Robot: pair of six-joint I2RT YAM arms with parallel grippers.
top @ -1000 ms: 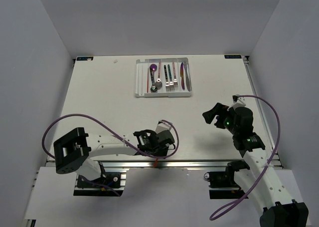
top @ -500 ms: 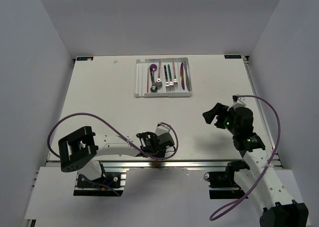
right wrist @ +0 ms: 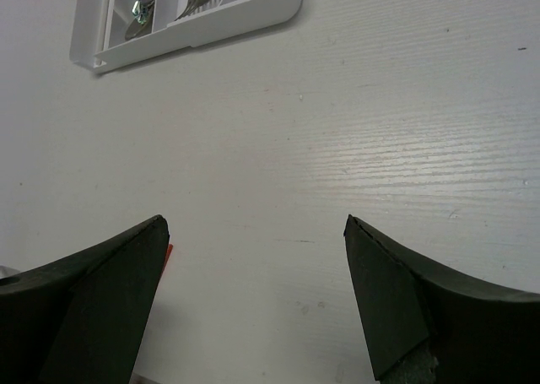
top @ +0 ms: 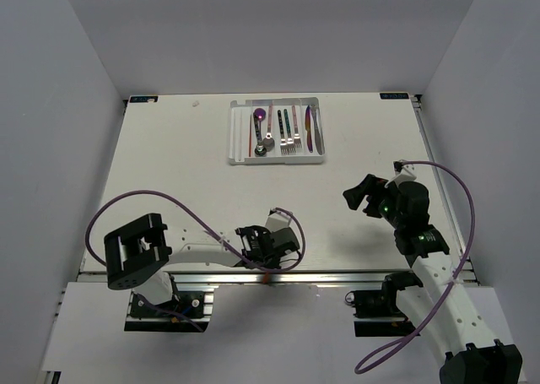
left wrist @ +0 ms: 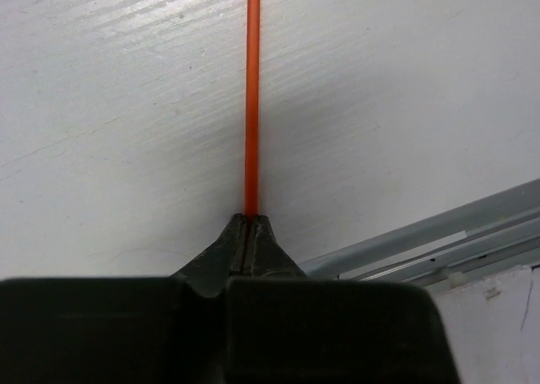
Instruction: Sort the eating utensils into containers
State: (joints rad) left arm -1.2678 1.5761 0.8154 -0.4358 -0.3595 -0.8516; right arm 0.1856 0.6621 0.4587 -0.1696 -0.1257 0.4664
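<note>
A thin red-orange chopstick (left wrist: 251, 97) lies on the white table, running straight away from my left gripper (left wrist: 250, 219), which is shut on its near end. From above, that gripper (top: 268, 261) sits low at the table's near edge, and only a red tip of the chopstick (top: 267, 273) shows. The white divided tray (top: 277, 159) stands at the back with several utensils in it: a purple spoon (top: 261, 114), forks (top: 288, 137) and a red-orange knife (top: 310, 131). My right gripper (top: 361, 197) hovers open and empty at the right (right wrist: 256, 240).
The metal rail (left wrist: 439, 232) of the table's near edge runs just beside the left gripper. A corner of the tray (right wrist: 194, 36) shows at the top left of the right wrist view. Grey walls enclose the table on three sides.
The left jaws have shut on the chopstick's end, and the left arm has lowered slightly toward the table. The right arm has not moved.
</note>
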